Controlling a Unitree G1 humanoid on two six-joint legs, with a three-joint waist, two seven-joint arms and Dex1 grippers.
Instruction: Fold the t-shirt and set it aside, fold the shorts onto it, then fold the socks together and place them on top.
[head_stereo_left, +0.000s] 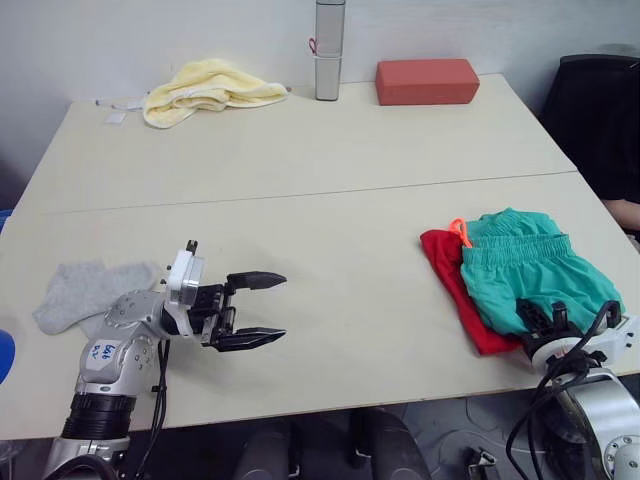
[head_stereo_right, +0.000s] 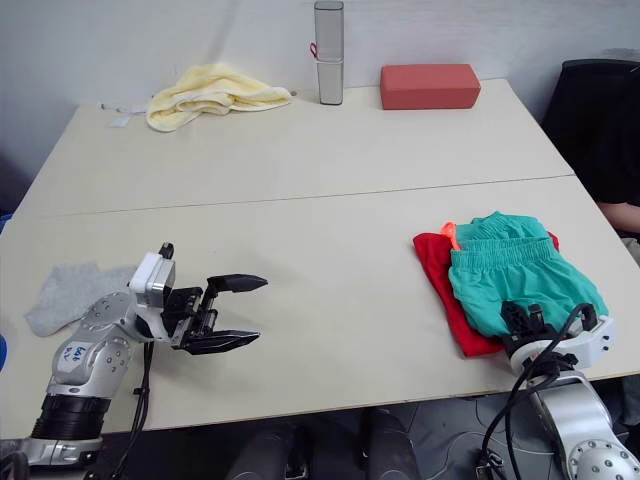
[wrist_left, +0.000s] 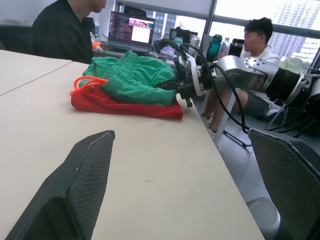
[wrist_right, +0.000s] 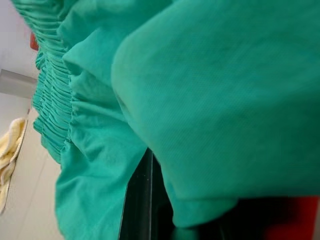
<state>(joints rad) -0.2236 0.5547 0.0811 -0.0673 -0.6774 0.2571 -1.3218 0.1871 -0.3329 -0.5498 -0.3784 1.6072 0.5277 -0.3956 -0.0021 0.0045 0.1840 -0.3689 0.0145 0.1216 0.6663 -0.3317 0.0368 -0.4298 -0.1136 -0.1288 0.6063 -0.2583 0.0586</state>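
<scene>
From the head, the left gripper (head_stereo_left: 262, 309) is hovering spread-fingered beside light grey socks (head_stereo_left: 85, 290). Far right, gathered teal-green fabric shorts (head_stereo_left: 530, 270) are lying on the folded bright red t-shirt (head_stereo_left: 452, 285). The right gripper (wrist_left: 176, 84) is touching them; grip unclear.

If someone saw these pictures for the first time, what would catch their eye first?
Probably the teal shorts lying folded on the red t-shirt at the table's right edge, with the right gripper at their near hem. Next, the left gripper, open over bare table, with the grey socks behind it.
</scene>
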